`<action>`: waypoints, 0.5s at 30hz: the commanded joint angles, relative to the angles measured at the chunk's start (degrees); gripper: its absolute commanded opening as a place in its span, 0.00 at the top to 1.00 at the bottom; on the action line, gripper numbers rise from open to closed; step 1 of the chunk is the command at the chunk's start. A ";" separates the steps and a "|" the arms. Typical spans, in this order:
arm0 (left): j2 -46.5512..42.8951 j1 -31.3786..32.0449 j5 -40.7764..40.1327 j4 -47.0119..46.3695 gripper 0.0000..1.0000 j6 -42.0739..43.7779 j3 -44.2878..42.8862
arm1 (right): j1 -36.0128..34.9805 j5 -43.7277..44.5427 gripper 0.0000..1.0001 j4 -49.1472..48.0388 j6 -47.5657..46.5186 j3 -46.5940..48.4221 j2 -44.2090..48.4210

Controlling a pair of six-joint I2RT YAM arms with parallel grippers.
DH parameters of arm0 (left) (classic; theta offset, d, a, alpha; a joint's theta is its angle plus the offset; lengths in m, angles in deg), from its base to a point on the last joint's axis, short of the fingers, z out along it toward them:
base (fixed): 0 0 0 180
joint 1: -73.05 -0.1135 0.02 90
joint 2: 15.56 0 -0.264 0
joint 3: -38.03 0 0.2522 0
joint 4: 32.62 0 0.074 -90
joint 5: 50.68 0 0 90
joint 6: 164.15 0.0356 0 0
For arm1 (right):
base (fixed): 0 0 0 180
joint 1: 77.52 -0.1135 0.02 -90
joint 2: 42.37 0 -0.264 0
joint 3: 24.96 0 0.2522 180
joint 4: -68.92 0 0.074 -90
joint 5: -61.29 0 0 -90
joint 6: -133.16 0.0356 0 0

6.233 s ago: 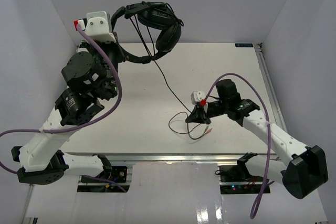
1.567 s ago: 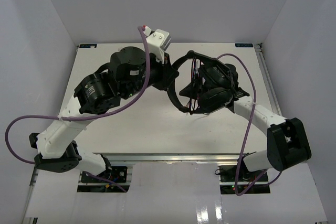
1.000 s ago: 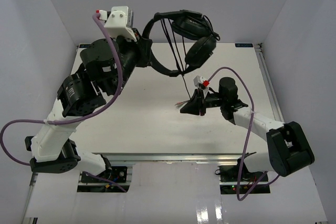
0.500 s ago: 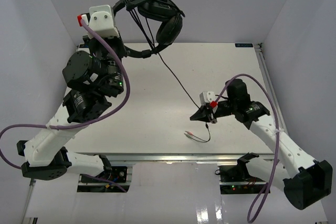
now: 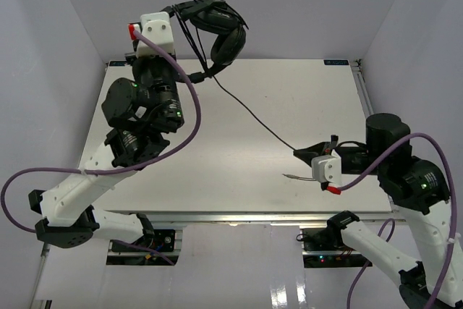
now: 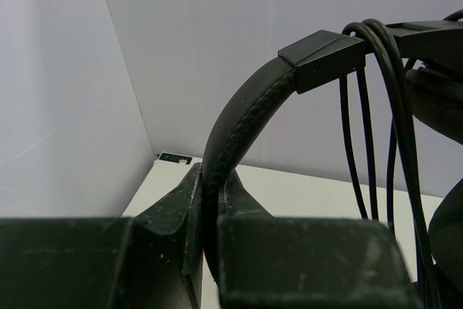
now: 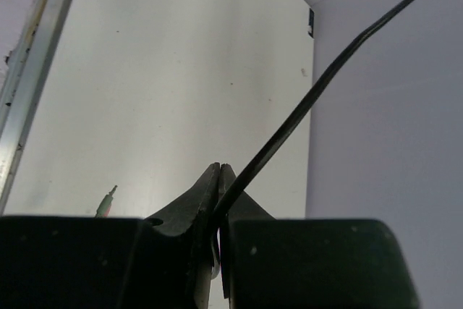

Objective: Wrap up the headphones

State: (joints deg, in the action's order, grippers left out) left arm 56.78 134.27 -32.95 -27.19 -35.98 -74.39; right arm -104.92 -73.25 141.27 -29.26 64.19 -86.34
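Surface: white tabletop (image 5: 239, 128), matt, a few small specks seen in the rt wrist view; metal rail (image 5: 365, 106) along its rt edge.
Room: closed in by plain pale walls (image 5: 289, 5) on left, far and rt sides.
Headphones, place: headphones (image 5: 217, 27) held in the air over the far-left part of the tabletop, clear of it.
Headphones, pose: headband (image 6: 242, 113) arched; ear cups (image 5: 224, 41) hung close together on the side away from the grip.
Left end effector: left end effector (image 6: 210, 182) clamped on the headband, one finger each side.
Wraps: several turns of cable (image 5: 253, 110) seen draped over the headband by the slider block.
Cable axis: stretched almost straight, far-left to near-right, sloping down from the headset.
Right end effector: right end effector (image 5: 299, 153) pinched on the cable, over the centre-rt part of the tabletop.
Plug: plug (image 5: 289, 176) trailing past the grip; contact w/ tabletop can't be told.
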 commanded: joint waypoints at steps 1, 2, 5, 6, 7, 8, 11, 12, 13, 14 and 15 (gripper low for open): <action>4.20 -0.63 3.34 24.65 1.00 -20.15 -0.47 | -0.20 7.45 0.92 -1.83 0.65 9.22 -1.36; 5.51 -1.07 5.18 30.25 1.00 -25.42 -1.00 | -0.20 8.91 0.92 -4.11 1.67 10.59 -1.27; 8.44 -3.12 13.52 46.45 1.00 -40.35 -0.81 | -0.20 12.13 0.92 -11.45 3.48 13.22 -1.94; 9.12 -3.49 16.49 48.34 1.00 -43.50 0.52 | -0.18 13.22 0.92 -13.07 3.94 13.70 -2.28; 9.63 -3.70 18.69 49.15 1.00 -44.63 2.60 | -0.14 14.35 0.92 -14.50 4.28 14.00 -2.65; 9.92 -3.82 22.59 49.59 1.00 -45.62 4.55 | -0.11 15.26 0.92 -16.76 4.62 13.98 -2.91; 9.93 -3.82 34.96 48.71 1.00 -46.60 9.90 | -0.11 17.01 0.92 -22.40 5.66 12.33 -3.65; 9.85 -3.82 38.37 48.23 1.00 -46.80 11.83 | -0.11 17.54 0.92 -23.76 6.21 11.68 -4.07; 9.51 -3.82 40.22 47.49 1.00 -46.87 13.78 | -0.11 17.88 0.92 -24.51 7.21 11.14 -4.35; 9.22 -3.82 43.92 46.48 1.00 -46.94 14.89 | -0.18 18.60 0.92 -26.14 7.63 10.55 -4.98; 8.65 -3.79 46.61 45.82 1.00 -46.75 16.59 | -0.20 19.33 0.92 -27.98 8.09 9.51 -5.43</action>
State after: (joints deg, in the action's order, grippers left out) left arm 69.79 130.54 -2.13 18.71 -77.92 -61.27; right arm -104.97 -58.35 124.51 -24.77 75.70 -89.56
